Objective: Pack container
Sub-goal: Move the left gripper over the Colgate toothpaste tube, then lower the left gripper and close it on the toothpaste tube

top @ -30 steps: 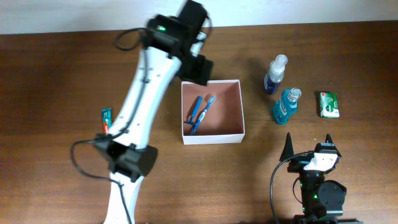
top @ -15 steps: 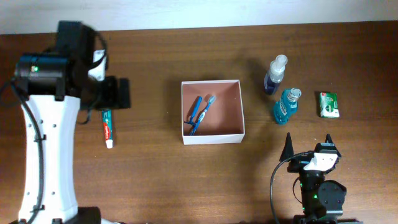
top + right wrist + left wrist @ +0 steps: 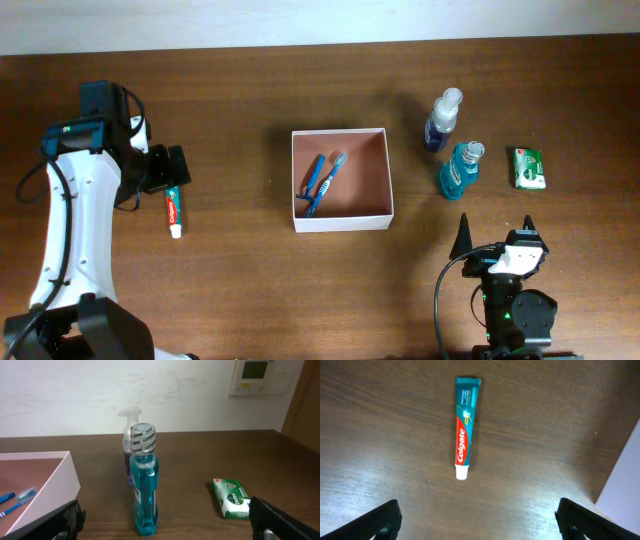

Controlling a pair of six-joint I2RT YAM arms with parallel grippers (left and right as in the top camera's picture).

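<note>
Container [image 3: 342,222] sat on bench [image 3: 250,290]: square, shallow, open-topped, thin white walls, pinkish-tan inside w/ a blue toothbrush & a blue razor; L fingers [image 3: 382,520] & R fingers [image 3: 65,520] were spread wide, holding nothing

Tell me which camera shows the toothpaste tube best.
The left wrist view: the toothpaste tube lies whole and central on the table, its lettering readable. The overhead shows it partly hidden by the left gripper, and small, at the table's left side. The right wrist view does not show it.
</note>
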